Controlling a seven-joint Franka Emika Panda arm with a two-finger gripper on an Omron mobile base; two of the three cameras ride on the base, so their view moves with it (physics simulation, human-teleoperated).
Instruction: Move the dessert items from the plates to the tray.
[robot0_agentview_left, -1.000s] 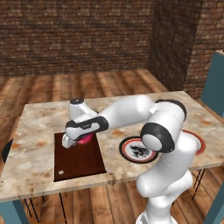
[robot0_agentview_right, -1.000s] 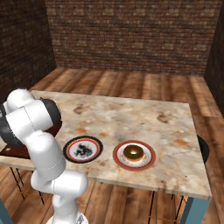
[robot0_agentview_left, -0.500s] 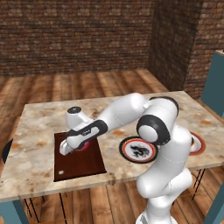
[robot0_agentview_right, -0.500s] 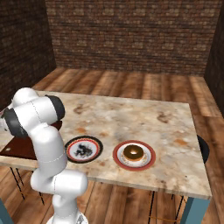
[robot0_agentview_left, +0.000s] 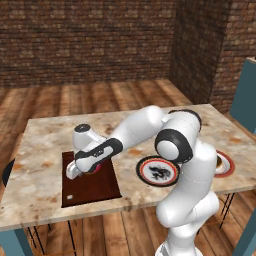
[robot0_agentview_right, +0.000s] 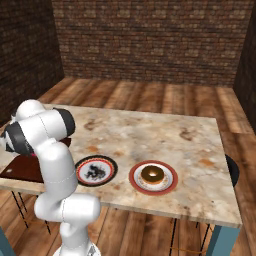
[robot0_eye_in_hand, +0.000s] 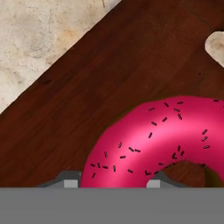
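The pink-frosted doughnut (robot0_eye_in_hand: 153, 135) with dark sprinkles sits low over the dark wooden tray (robot0_eye_in_hand: 87, 96). My gripper (robot0_eye_in_hand: 111, 183) is shut on it, the fingertips (robot0_eye_in_hand: 70, 181) flanking one side of its ring. From the left base, the gripper (robot0_agentview_left: 85, 170) reaches down onto the tray (robot0_agentview_left: 92, 187) with the pink doughnut (robot0_agentview_left: 98, 167) under it. The black-rimmed plate (robot0_agentview_left: 158, 171) is bare. On the red-rimmed plate (robot0_agentview_right: 170, 186) lies the brown glazed doughnut (robot0_agentview_right: 152, 174). In the left base view my arm partly hides this plate (robot0_agentview_left: 226, 165).
The tray's handle slot (robot0_eye_in_hand: 216, 41) shows marble table (robot0_eye_in_hand: 39, 39) through it. The tray's corner (robot0_agentview_right: 22, 167) peeks out behind my arm near the table's front edge. The black-rimmed plate (robot0_agentview_right: 96, 170) lies between tray and red-rimmed plate. Brick walls stand behind.
My hand has come down and slightly left with the pink doughnut, closing onto the tray. Plates and brown doughnut have stayed put.
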